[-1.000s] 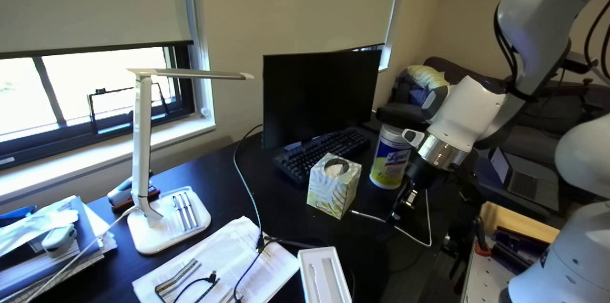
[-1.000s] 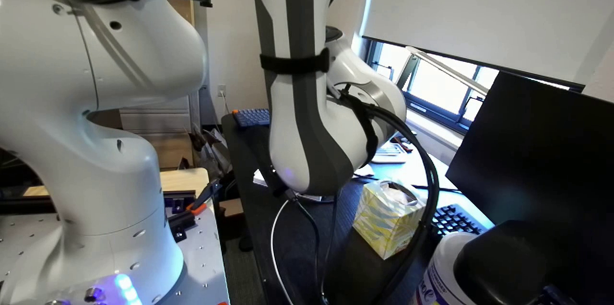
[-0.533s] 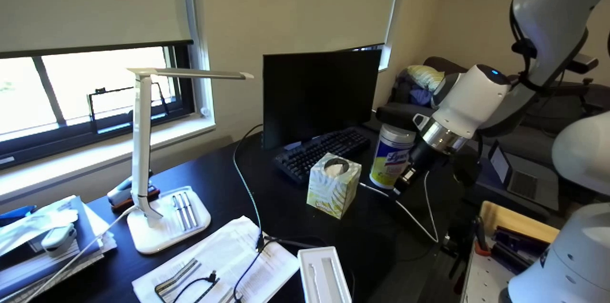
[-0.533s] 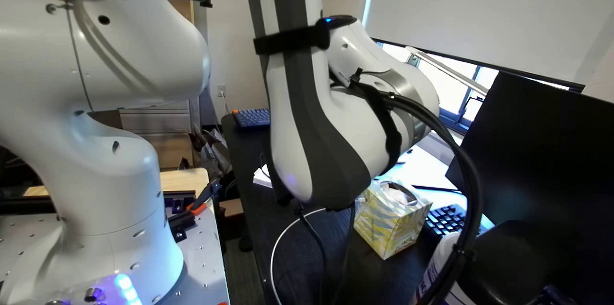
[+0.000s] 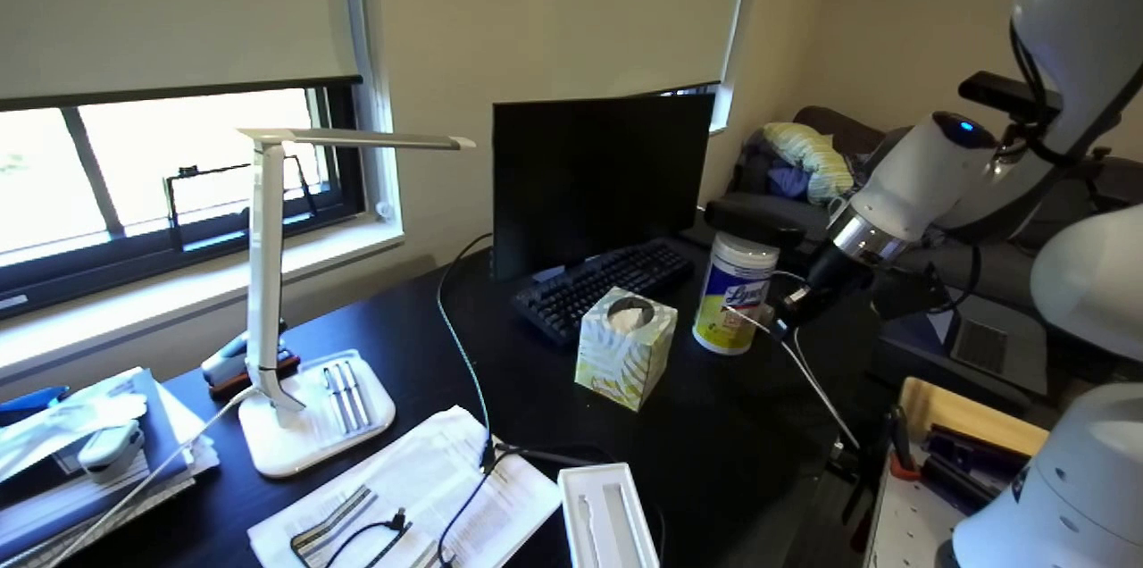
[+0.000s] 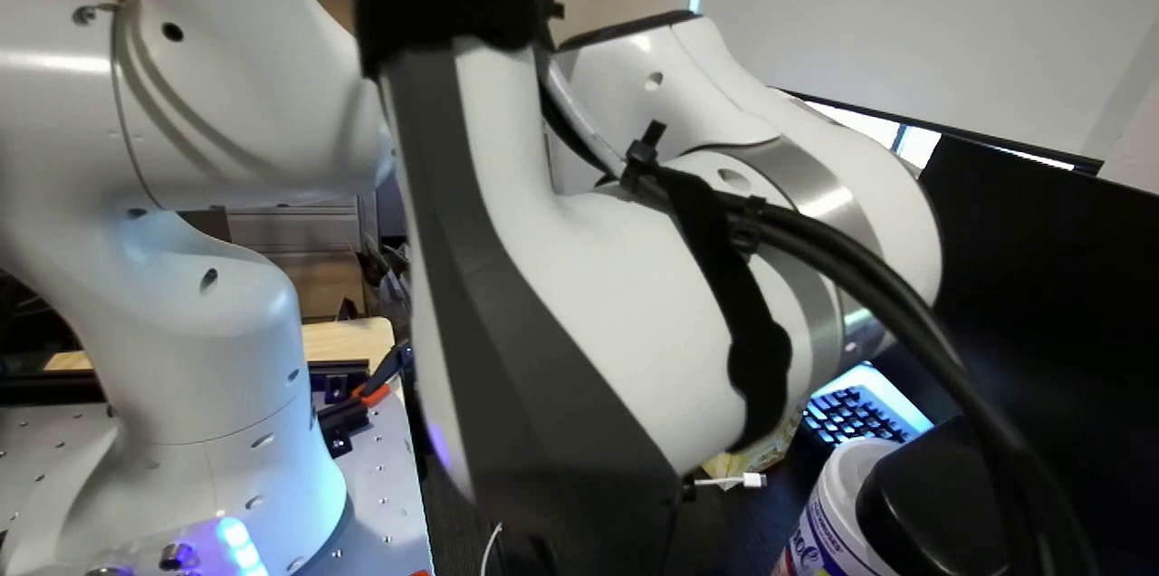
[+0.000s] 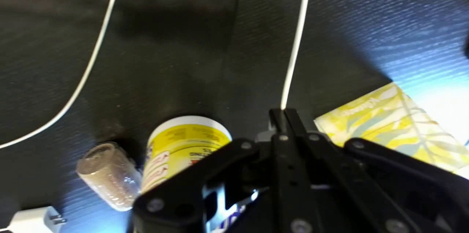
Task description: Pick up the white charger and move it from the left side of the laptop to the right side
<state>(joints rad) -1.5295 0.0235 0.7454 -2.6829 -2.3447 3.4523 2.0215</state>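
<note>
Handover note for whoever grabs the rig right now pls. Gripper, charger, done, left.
Gripper: shut on a white cable; a white connector sticks out free in an exterior view.
White charger: plug block on the desk, cut off at the wrist view's edge, on the far side of the wipes canister from the tissue box. Its link to the held cable isn't visible.
Side reference: likely the dark screen with black keyboard.
Done: cable gripped.
Left: probably settle block and cable on the screen's right, then release.
</note>
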